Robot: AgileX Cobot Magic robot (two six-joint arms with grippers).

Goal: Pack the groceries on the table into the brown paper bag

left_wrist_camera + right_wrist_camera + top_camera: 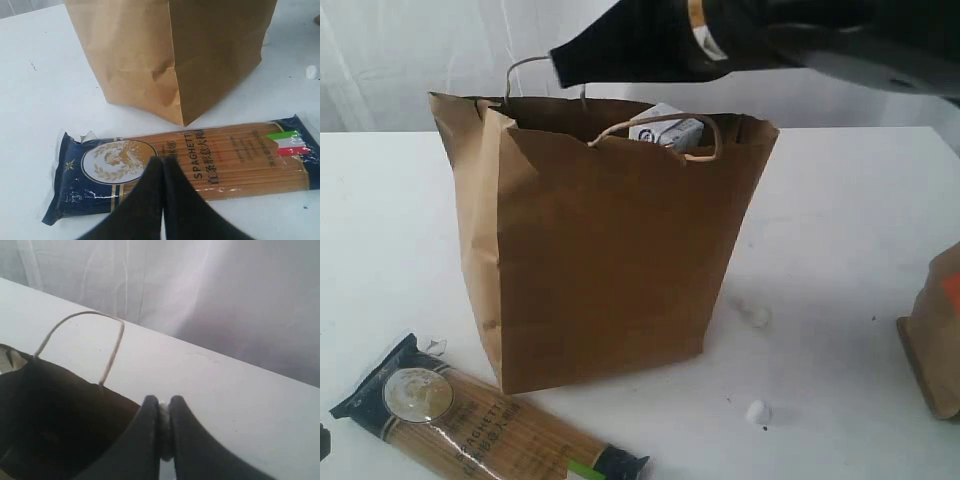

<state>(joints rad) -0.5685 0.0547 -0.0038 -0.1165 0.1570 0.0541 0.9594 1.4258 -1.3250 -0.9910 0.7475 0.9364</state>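
The brown paper bag stands up in the middle of the white table. There is one bag, and it has two handles. One small white-blue carton peeks out of its open top. One spaghetti pack lies flat on the near left, just beside the bag's near corner. One brown pouch with an orange label stands far off on the right, well apart from the bag. Two small white bits lie on the table between them. I see two arms. The left end effector hangs over the spaghetti pack with its two fingers pressed together and nothing in them; I cannot tell if it touches the pack. The right end effector is up over the far side of the bag's mouth. Its fingers are almost together, with a tiny pale thing between them that I cannot make out. I think the spaghetti pack is light, long and stiff, but the sticks inside could snap and the shiny wrap may slip. It looks best to grab it across the middle so it does not tip. The pouch looks soft and maybe heavier, so a grip near its top seems good. The paper bag is light and could slide or fall over if bumped.
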